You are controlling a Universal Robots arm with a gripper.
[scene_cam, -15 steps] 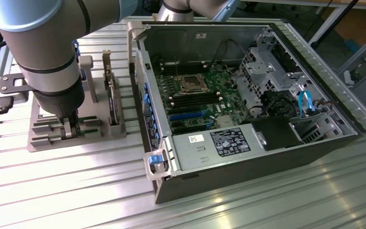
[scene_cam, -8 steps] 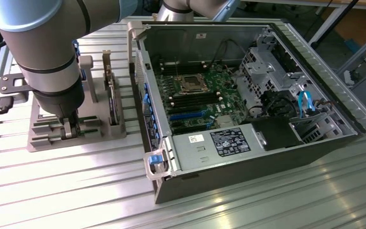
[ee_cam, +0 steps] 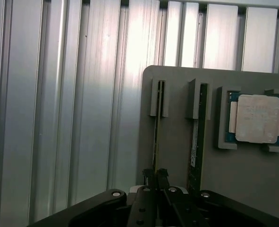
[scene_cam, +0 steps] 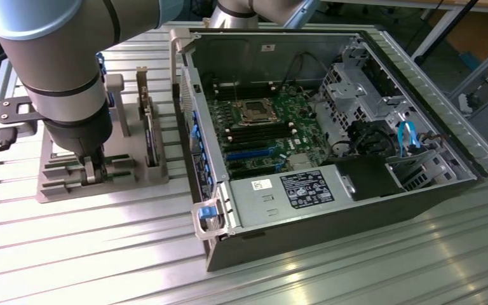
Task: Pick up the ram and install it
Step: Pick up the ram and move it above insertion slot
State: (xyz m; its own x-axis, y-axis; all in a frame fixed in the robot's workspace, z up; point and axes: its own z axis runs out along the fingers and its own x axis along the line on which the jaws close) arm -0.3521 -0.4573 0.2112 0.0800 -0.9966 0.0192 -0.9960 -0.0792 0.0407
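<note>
The pick-up step is in hand, and nothing has gone into the computer yet. In the exterior view the arm stands over a grey holder tray on the ribbed metal table, at about 9 o'clock from the open computer case, and the gripper reaches down into the tray's slots. In the wrist view the gripper is clenched narrowly on the ram, a thin stick standing on edge in its guide slot on the tray, with the jaws pinching its two faces near the middle. A second stick stands in the neighbouring slot just beside it, and the square processor chip sits in its own pocket beyond that. The ram looks fully seated in the holder, not yet raised. Freeing it would, I judge, call for a straight pull along the guides without twisting, since the neighbouring stick is close. The motherboard lies exposed, with long dark slots at about 6 o'clock from its processor socket.
</note>
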